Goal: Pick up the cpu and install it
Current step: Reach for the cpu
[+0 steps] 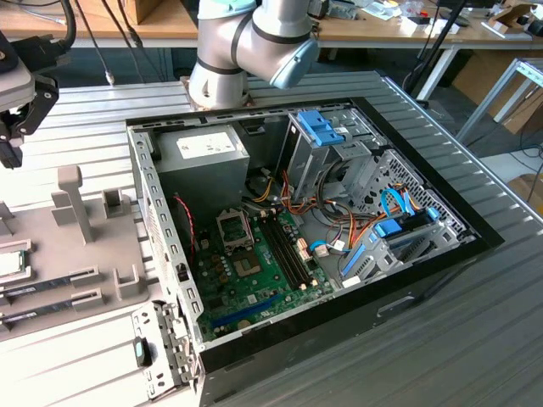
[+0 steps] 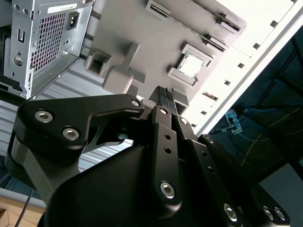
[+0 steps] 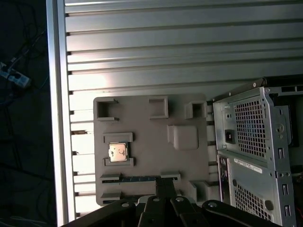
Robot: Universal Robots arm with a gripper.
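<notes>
The cpu (image 3: 118, 152) is a small silver square chip lying flat in a raised holder on a grey fixture plate (image 3: 151, 137). It also shows in the second wrist view (image 2: 191, 65) and at the far left of the exterior view (image 1: 10, 264). My gripper (image 3: 164, 183) hangs above the plate, off to one side of the cpu and not touching it. Its two thin black fingers (image 2: 166, 96) are pressed together, shut on nothing. The motherboard's socket (image 1: 235, 229) sits inside the open computer case (image 1: 424, 263), to the exterior view's right of the plate.
Two long memory sticks (image 1: 47, 287) lie in slots on the plate near the cpu, and grey posts (image 1: 72, 203) stand up from it. A grey power supply box (image 1: 204, 161), drive cages and cable bundles crowd the case. The ribbed metal table (image 3: 156, 52) ends in a drop beyond the plate.
</notes>
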